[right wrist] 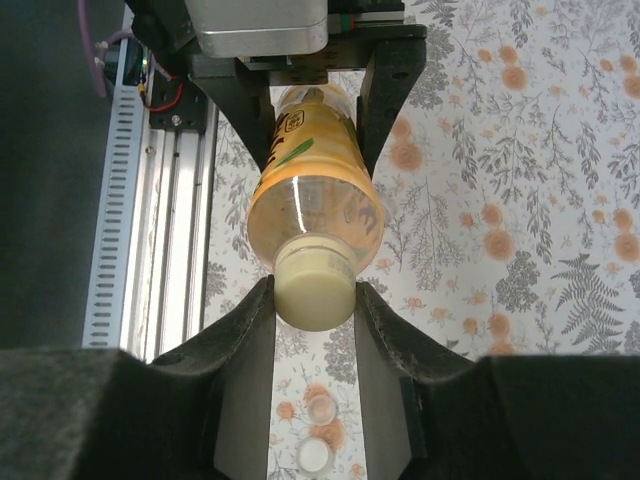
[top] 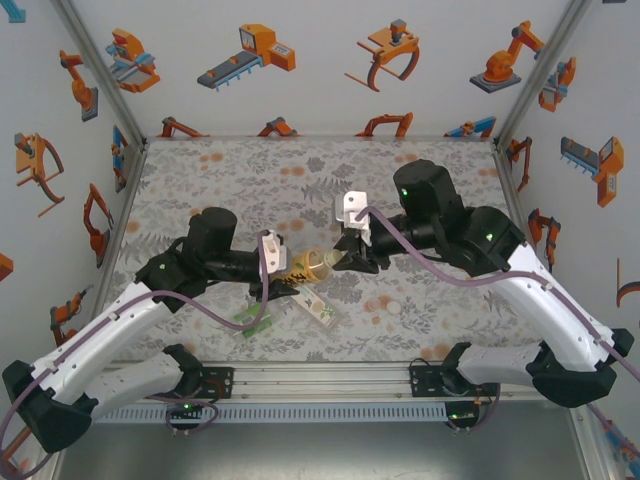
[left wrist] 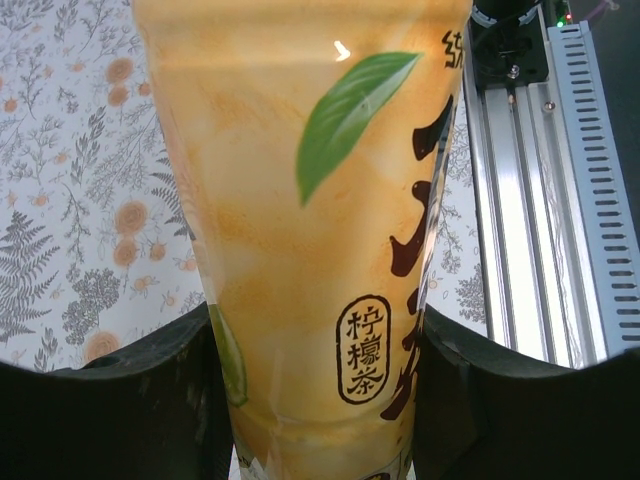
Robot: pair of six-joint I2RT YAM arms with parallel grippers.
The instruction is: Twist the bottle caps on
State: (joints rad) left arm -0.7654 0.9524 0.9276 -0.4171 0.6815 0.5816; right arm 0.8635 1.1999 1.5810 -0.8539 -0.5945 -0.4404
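Note:
The amber-yellow bottle (top: 307,266) hangs sideways above the table's front middle. My left gripper (top: 284,272) is shut on its body; in the left wrist view the black fingers (left wrist: 170,400) press both sides of the orange label (left wrist: 320,250). A pale yellowish cap (right wrist: 314,292) sits on the bottle's neck, and my right gripper (right wrist: 314,295) is shut on that cap, meeting the bottle (right wrist: 315,200) head-on from the right (top: 347,262). The green-labelled bottle (top: 255,316) and the white-labelled bottle (top: 320,307) lie on the table below. Two loose caps (right wrist: 322,407) (right wrist: 314,455) rest on the table.
The aluminium rail (top: 320,378) with both arm bases runs along the table's near edge, well clear of the held bottle (left wrist: 530,200). Floral-patterned table surface (top: 250,180) stretches behind the arms to the enclosure walls.

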